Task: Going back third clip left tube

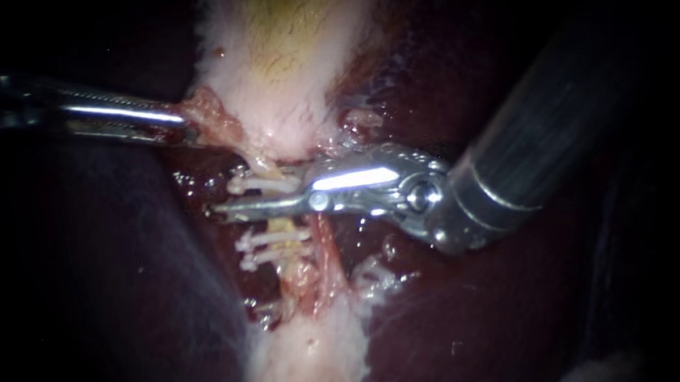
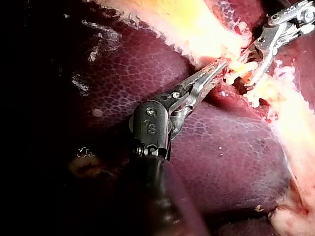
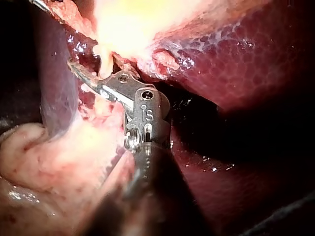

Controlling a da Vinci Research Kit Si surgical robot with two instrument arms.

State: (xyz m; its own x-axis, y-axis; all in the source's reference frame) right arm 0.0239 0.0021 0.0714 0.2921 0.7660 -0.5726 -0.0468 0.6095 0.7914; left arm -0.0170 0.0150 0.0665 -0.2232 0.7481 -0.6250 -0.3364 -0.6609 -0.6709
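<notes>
Left pincer (image 2: 221,65) teeth on tissue (image 1: 212,116), wrist-only

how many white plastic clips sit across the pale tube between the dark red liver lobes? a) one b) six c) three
c: in the endoscope view one white plastic clip crosses the pale tube above the right instrument, and two more clips lie close together below it.
</notes>
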